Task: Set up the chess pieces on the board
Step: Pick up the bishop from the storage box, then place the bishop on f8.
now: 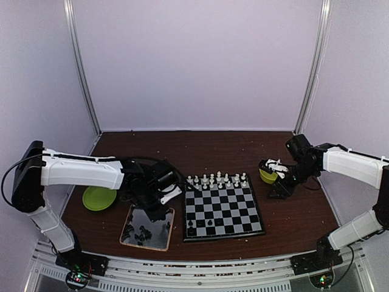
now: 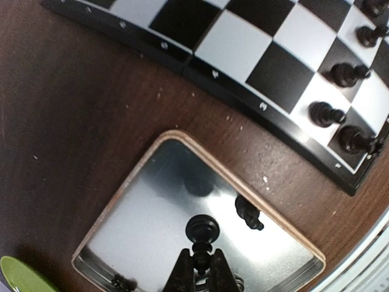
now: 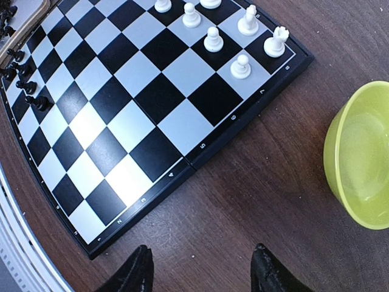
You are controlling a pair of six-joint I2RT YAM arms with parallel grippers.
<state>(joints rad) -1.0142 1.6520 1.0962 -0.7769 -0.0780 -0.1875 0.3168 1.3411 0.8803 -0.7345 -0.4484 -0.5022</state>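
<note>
Left jaws pinch a black chess piece (image 2: 202,236) over the metal tray (image 2: 130,222).

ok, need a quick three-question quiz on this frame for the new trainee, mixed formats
1. Which colour of pieces is lined up along the far edge of the board?
2. True or false: the right gripper holds a white piece.
3. The left gripper is shut on a black piece over: A) a green bowl, B) the metal tray, C) a dark square.

Key
1. The white pieces.
2. False: its jaws are open and empty.
3. B.
</note>
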